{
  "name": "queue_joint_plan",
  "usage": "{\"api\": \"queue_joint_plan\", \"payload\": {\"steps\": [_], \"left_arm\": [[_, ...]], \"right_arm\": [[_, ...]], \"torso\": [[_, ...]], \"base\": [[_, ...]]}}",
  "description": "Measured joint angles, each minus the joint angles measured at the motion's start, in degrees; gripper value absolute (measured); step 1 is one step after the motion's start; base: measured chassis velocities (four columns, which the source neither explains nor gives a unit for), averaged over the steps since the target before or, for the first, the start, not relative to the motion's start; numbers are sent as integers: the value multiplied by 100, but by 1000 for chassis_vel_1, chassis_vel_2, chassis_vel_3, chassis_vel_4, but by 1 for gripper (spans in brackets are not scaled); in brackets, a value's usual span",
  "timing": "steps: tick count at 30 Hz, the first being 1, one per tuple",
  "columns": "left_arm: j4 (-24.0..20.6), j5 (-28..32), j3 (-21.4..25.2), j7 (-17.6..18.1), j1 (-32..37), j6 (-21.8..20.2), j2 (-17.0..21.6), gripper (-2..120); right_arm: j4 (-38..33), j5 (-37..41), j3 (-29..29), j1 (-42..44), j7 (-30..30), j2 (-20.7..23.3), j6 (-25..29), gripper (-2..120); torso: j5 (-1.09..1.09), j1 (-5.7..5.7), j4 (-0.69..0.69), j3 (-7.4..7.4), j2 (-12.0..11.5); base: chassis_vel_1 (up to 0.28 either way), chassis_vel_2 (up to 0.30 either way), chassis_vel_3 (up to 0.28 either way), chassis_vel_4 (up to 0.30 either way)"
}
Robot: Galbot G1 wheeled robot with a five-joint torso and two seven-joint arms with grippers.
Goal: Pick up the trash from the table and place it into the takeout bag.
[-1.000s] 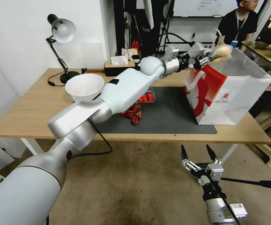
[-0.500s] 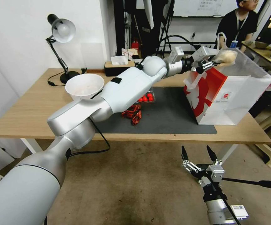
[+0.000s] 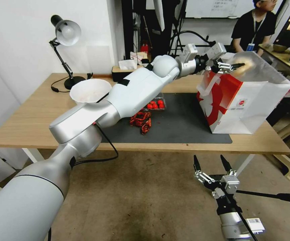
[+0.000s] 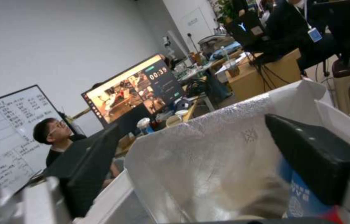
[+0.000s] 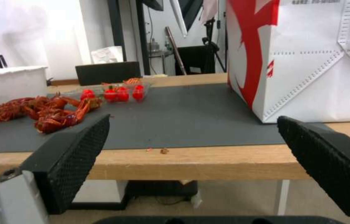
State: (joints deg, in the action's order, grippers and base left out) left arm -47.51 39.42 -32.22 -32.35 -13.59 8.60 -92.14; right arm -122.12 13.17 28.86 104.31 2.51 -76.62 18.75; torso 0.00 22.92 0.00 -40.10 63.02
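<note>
Across the light-wood table [image 3: 34, 117] with its dark mat [image 3: 182, 124], the robot's left arm stretches long and nearly straight, elbow high in front of a white bowl [image 3: 90, 91], its wrist level with the top of the red-and-white bag [image 3: 248, 103]. The left gripper [image 3: 232, 66] sits right at the bag's open mouth, its jaws spread apart with nothing between them; a pale beige blur [image 3: 244, 64] just past the fingertips looks like the bagged lump going in. The wrist camera looks across the silver lining, where a blue-and-white item shows. So this reads as the drop-off step. Next it would need to lift clear of the rim without snagging the handles, then reach for the clear container [image 3: 155, 104] on the mat. The right gripper [image 3: 211, 164] is held open in front of the table's near edge.
</note>
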Motion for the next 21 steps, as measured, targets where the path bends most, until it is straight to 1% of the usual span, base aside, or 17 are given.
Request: {"api": "queue_joint_plan", "payload": {"steps": [1, 2, 3, 9, 10, 11, 12, 13, 14, 15, 16, 17, 19, 20, 21], "left_arm": [[1, 0, 0, 14, 0, 1, 0, 94], [1, 0, 0, 14, 0, 1, 0, 94], [1, 0, 1, 41, 0, 1, 0, 98], [-7, 21, 96, 123, 6, -11, 0, 100], [-13, 32, 138, 186, 14, -22, 0, 100], [-37, 35, 166, 335, 28, -37, 1, 100], [-117, 33, 171, 599, 51, -122, 3, 100], [-117, 33, 171, 599, 51, -122, 3, 100], [-241, 32, 154, 933, 82, -259, 3, 100], [-440, 15, 104, 1489, 137, -403, 2, 100], [-440, 15, 104, 1489, 137, -403, 2, 100], [-636, -5, 56, 2014, 194, -545, 1, 100], [-1048, -6, -1, 2769, 320, -857, 5, 100], [-1248, -4, -33, 3066, 380, -964, 36, 100], [-1248, -4, -33, 3066, 380, -964, 36, 100]], "right_arm": [[6, 0, -1, 0, -1, -2, 0, 100], [6, 0, -1, 0, -1, -2, 0, 100], [9, 0, -3, 1, -1, -5, 0, 100], [11, -3, -25, -8, -5, -13, -1, 100], [11, -5, -30, -15, -6, -13, -5, 100], [13, -8, -34, -21, -6, -13, -8, 100], [15, -10, -38, -23, -6, -13, -10, 100], [15, -10, -38, -23, -6, -13, -10, 100], [15, -12, -40, -26, -7, -13, -14, 100], [15, -12, -41, -29, -7, -11, -19, 100], [15, -12, -41, -29, -7, -11, -19, 100], [15, -13, -41, -29, -7, -6, -21, 100], [15, -13, -42, -29, -7, 6, -23, 100], [19, -14, -44, -29, -7, 9, -24, 100], [19, -14, -44, -29, -7, 9, -24, 100]], "torso": [[0, 0, 0, 0, 0], [0, 0, 0, 0, 0], [0, 0, 0, 0, 0], [0, 0, 0, 0, 0], [0, 0, 0, 0, 0], [0, 0, 0, 0, 0], [0, 0, 2, 0, 0], [0, 0, 2, 0, 0], [0, 0, 2, 0, 0], [0, 0, 0, 0, 0], [0, 0, 0, 0, 0], [0, 0, -1, 0, 0], [0, 0, 0, 0, 0], [0, 0, -4, 0, 0], [0, 0, -4, 0, 0]], "base": [[0, 0, 0, 0], [0, 0, 0, 0], [0, 0, 0, 0], [0, 0, 0, 0], [0, 0, 0, 0], [0, 0, 0, 0], [0, 0, 0, 0], [0, 0, 0, 0], [0, 0, 0, 0], [0, 0, 0, 0], [0, 0, 0, 0], [0, 0, 0, 0], [0, 0, 0, 0], [0, 0, 0, 0], [0, 0, 0, 0]]}}
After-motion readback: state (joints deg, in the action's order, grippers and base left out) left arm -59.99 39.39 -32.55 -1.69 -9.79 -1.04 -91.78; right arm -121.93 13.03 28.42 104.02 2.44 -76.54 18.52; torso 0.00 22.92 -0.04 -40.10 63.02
